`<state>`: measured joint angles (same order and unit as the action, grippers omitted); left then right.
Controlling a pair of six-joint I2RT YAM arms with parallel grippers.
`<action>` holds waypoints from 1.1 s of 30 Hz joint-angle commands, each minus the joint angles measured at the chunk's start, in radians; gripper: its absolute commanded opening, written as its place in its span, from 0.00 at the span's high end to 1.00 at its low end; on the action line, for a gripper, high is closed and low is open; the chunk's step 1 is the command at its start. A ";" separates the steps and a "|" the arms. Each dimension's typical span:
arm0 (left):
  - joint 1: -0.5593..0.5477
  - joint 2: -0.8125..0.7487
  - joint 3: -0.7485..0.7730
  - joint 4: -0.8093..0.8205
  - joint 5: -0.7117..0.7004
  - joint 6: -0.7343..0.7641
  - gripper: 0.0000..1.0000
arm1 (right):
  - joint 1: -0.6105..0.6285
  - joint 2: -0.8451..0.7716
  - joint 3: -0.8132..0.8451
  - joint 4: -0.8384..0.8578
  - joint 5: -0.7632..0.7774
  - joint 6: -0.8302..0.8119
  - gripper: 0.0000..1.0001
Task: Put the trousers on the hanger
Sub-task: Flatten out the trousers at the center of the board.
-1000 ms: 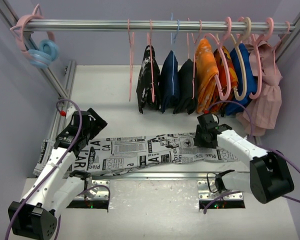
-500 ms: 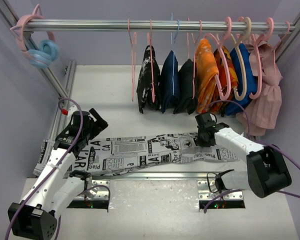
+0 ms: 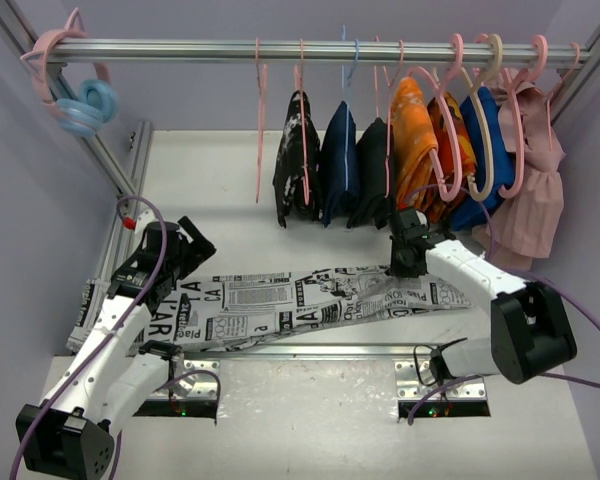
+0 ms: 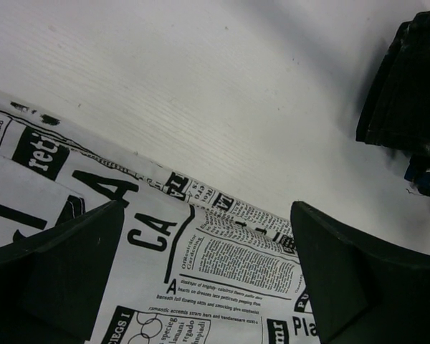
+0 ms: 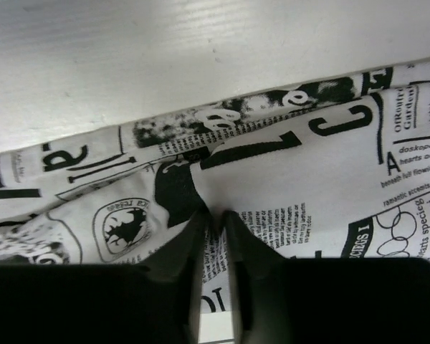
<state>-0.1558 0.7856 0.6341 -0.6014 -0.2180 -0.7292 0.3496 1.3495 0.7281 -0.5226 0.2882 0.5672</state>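
Observation:
The trousers (image 3: 280,305), white with black newspaper print, lie stretched left to right along the table's front edge. My right gripper (image 3: 405,268) is shut on a pinched fold of them near their right end (image 5: 308,179), the cloth raised into a ridge between the fingers (image 5: 215,215). My left gripper (image 3: 180,255) hovers open over the trousers' left end, printed cloth (image 4: 222,265) showing between its wide-apart fingers (image 4: 206,215). The hanger (image 3: 261,130), thin, pale pink and bare, hangs from the rail left of the hung clothes.
A metal rail (image 3: 180,50) crosses the back, carrying a black speckled garment (image 3: 295,160), navy, orange (image 3: 415,140), blue and pink (image 3: 535,190) clothes. Blue and pink rings (image 3: 85,105) hang at its left end. A slanted frame post (image 3: 110,160) stands left.
My right gripper has closed on the trousers and pulled the fold toward the back, so their right end has bunched and shifted. The left arm has stayed still.

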 commanded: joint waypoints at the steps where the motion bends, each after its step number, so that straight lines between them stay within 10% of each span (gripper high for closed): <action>1: 0.000 0.009 0.048 0.023 -0.038 0.016 0.00 | 0.006 0.045 -0.019 0.025 0.029 0.008 0.71; 5: 0.001 0.035 0.061 0.012 -0.046 0.009 0.00 | 0.005 0.065 -0.035 0.007 0.056 -0.002 0.49; 12: 0.001 0.051 0.048 0.014 -0.030 0.007 0.00 | -0.027 0.072 -0.113 0.034 0.005 -0.045 0.45; 20: 0.004 0.084 0.173 -0.195 -0.319 -0.171 0.00 | -0.072 -0.095 -0.110 -0.048 -0.026 -0.011 0.34; 27: 0.003 0.103 0.079 -0.110 -0.262 -0.249 0.00 | 0.100 -0.308 -0.057 -0.007 -0.179 0.008 0.13; 33: -0.006 0.331 0.033 -0.077 -0.155 -0.346 0.00 | 0.293 -0.055 -0.068 0.137 -0.306 -0.031 0.12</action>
<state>-0.1555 0.9847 0.6712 -0.7200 -0.4406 -0.9888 0.5842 1.1131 0.6448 -0.4833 0.0723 0.5535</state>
